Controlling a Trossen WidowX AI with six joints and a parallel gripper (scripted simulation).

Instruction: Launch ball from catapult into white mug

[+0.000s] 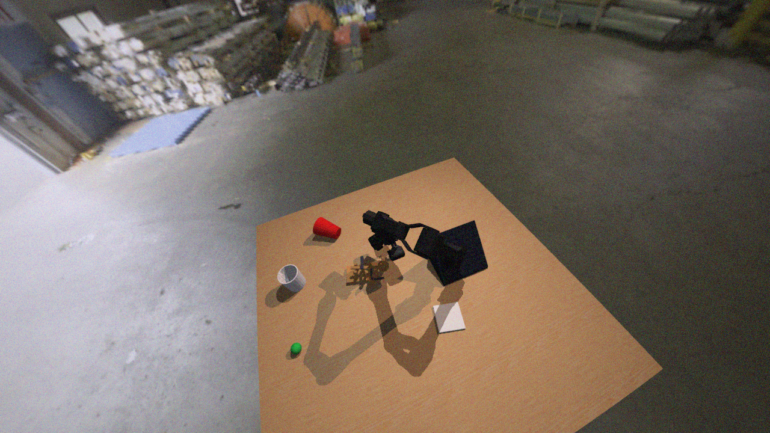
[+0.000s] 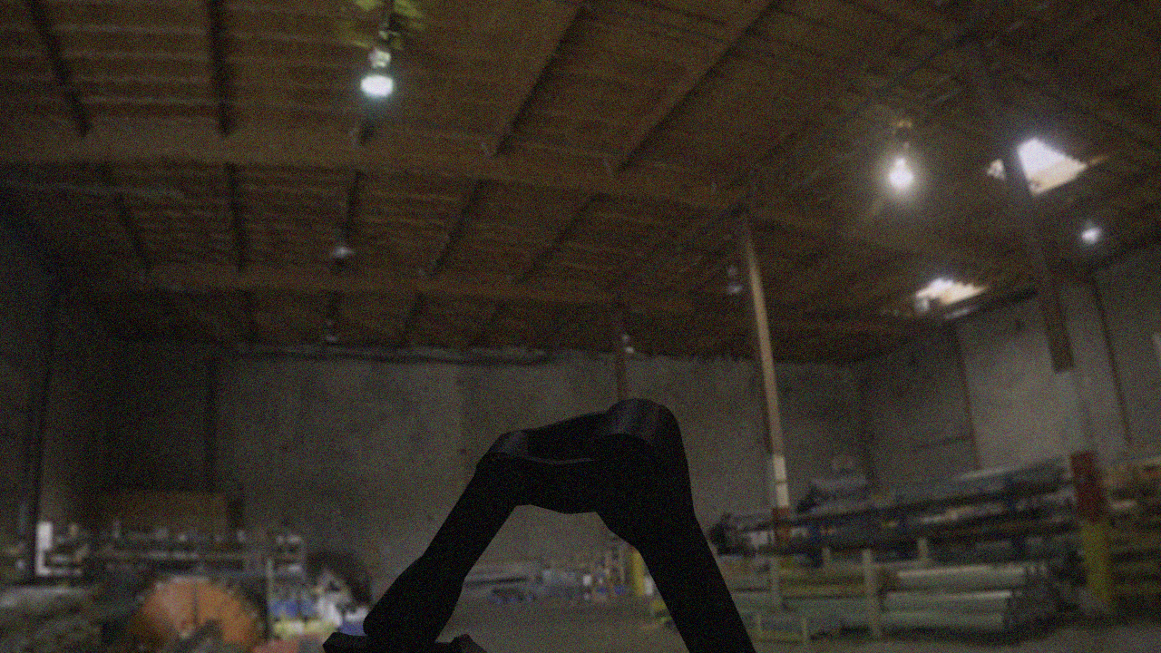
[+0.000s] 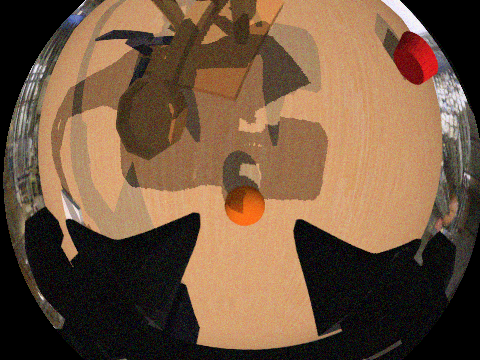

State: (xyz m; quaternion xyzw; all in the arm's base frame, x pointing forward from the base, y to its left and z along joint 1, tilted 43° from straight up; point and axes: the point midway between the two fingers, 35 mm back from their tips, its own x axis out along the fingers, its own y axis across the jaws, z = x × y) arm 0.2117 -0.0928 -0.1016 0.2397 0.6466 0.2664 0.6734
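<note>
My gripper [image 3: 248, 223] is open in the wrist view. The orange ball [image 3: 245, 206] lies on the table between and just ahead of the two fingertips, with space to either side. The ball is hidden by the gripper in the top view. The wooden catapult [image 1: 366, 273] [image 3: 217, 81] stands beside the ball, partly shaded by the arm, and its round cup [image 3: 145, 122] is empty of any visible ball. The white mug [image 1: 293, 279] stands upright to the left of the catapult in the top view. The exterior view shows only upper parts of the arm.
A red tapered cup [image 1: 326, 229] [image 3: 416, 59] lies on its side behind the mug. A green ball [image 1: 296, 348] lies near the table's left edge. A flat white square [image 1: 449, 317] lies near the arm's black base plate [image 1: 472, 250]. The arm's shadows cross the wooden table [image 1: 517, 350].
</note>
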